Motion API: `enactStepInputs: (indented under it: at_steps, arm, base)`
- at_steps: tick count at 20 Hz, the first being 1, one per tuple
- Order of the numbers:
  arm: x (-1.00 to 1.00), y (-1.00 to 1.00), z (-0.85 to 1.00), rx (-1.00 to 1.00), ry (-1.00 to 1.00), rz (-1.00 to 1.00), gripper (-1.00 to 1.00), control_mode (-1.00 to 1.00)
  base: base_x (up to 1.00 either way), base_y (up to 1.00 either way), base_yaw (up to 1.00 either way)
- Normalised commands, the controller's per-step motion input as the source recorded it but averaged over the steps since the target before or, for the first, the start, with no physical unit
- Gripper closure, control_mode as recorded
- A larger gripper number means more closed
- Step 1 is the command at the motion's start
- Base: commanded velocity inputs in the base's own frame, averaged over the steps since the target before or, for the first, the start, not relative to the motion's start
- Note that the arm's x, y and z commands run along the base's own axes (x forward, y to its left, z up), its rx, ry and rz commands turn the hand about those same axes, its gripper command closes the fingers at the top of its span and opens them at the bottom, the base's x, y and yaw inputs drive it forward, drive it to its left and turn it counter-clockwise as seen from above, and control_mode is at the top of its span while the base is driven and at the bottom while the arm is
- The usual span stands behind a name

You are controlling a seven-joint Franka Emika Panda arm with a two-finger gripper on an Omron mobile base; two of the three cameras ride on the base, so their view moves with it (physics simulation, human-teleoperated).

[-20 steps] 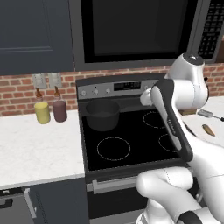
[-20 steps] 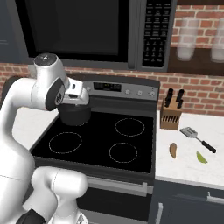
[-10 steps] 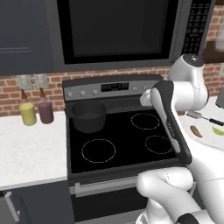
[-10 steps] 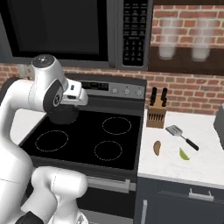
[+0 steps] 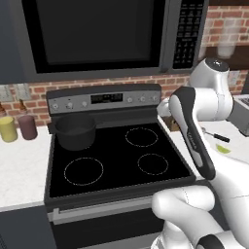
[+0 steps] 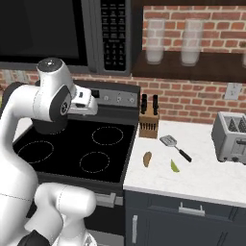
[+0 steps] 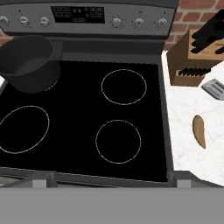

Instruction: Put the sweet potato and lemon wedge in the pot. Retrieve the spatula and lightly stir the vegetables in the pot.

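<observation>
The pot (image 7: 28, 61) sits on the back-left burner of the stove (image 7: 87, 122), at about ten o'clock on the cooktop in the hand view, with nothing visible inside it. Right of the stove, on the white tabletop (image 6: 202, 173), the sweet potato (image 6: 147, 159) lies at about six o'clock from the knife block (image 6: 149, 124); the lemon wedge (image 6: 174, 166) lies just beside it further right, and the spatula (image 6: 175, 147) rests above them at roughly one o'clock from the potato, handle trailing right toward the toaster (image 6: 230, 137). The fingers (image 6: 94, 102) hang above the cooktop, spread wide and holding nothing – neither vegetable is in the pot yet.

Risks from here, as I judge them: the potato is a small rounded lump and could roll or squirt out of a shallow pinch; the wedge lies close by, so a wide-spread approach might knock it away – or toward the tabletop's edge
</observation>
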Motion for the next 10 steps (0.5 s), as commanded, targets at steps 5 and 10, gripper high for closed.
enactStepInputs:
  at_steps: [5,10]
  arm:
    - [0.0,0.0,0.0,0.0,0.0,0.0,-1.0,1.0]
    - [0.0,0.0,0.0,0.0,0.0,0.0,-1.0,1.0]
  base:
    - [0.44,-0.2,0.0]
    - [0.75,-0.08,0.0]
